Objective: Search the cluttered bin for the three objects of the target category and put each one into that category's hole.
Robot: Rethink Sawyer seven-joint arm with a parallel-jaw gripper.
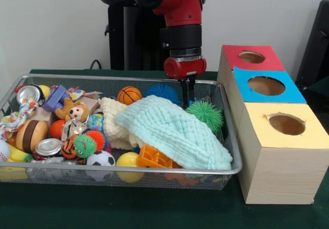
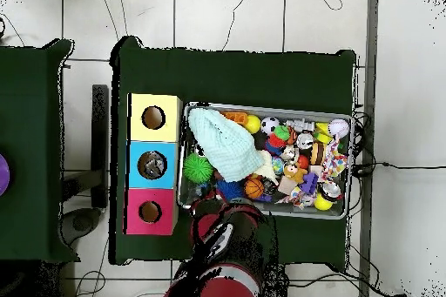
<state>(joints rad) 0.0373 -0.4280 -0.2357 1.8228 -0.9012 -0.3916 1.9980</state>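
Over the far right part of the wire bin [image 1: 10,93], the end effector [image 1: 188,92] hangs down from the red arm with its two dark fingers close together and nothing between them, its tips just behind the far edge of the pale green cloth [image 1: 175,131] and between the blue spiky ball [image 1: 162,91] and the green spiky ball [image 1: 205,113]. That placement suits a search: the cloth lies draped over the bin's right half, so whatever sits beneath it is hidden, and the target category cannot be told from these views. Candidates for sorting lie jumbled at the left, among them a small basketball [image 1: 129,94], a soccer ball [image 1: 101,158] and crushed cans [image 1: 48,147]. Right of the bin on the green bench [image 1: 128,208] stands the box row with its red hole [image 1: 252,57], blue hole [image 1: 266,86] and yellow hole [image 1: 287,124], set near for short carries; the overhead view shows something already lying in the blue one.
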